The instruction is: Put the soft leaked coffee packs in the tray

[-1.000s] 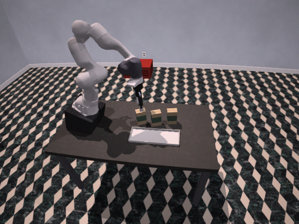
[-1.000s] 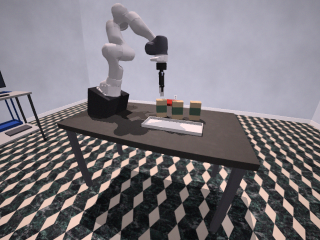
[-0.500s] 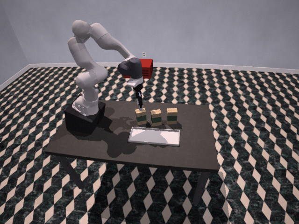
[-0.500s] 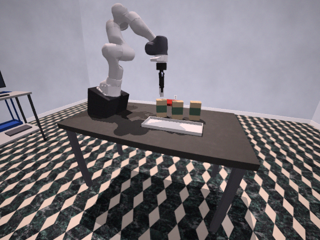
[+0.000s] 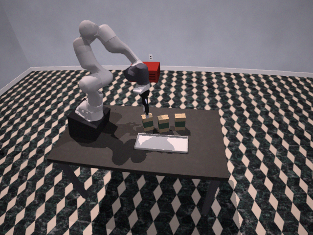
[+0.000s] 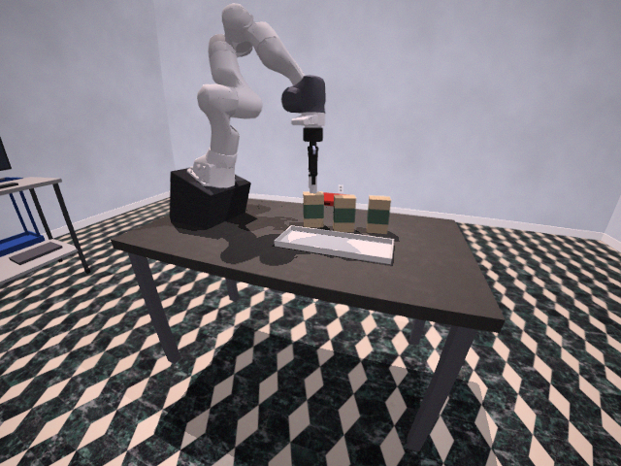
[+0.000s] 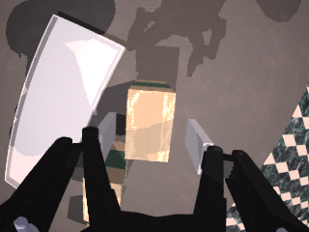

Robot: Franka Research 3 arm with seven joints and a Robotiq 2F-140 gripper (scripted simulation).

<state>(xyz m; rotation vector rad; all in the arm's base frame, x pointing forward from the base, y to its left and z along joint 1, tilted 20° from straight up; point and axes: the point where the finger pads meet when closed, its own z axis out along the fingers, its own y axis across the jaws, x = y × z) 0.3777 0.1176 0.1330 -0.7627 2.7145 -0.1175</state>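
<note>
Three tan coffee packs with green bands stand in a row behind the white tray (image 5: pixel 161 143): the left pack (image 5: pixel 147 122), the middle pack (image 5: pixel 163 123) and the right pack (image 5: pixel 180 121). My gripper (image 5: pixel 146 113) points straight down at the top of the left pack. In the wrist view the gripper (image 7: pixel 151 138) is partly open. Its two pads stand on either side of the left pack's top (image 7: pixel 151 124), with a gap on each side. The tray (image 7: pixel 61 97) lies to the left there and holds nothing. In the exterior view the gripper (image 6: pixel 312 187) hangs right above the left pack (image 6: pixel 313 211).
The robot's black base (image 5: pixel 88 124) sits on the table's back left corner. A red box (image 5: pixel 151 70) stands on the floor behind the table. A small desk (image 6: pixel 24 211) stands far to the left of the table.
</note>
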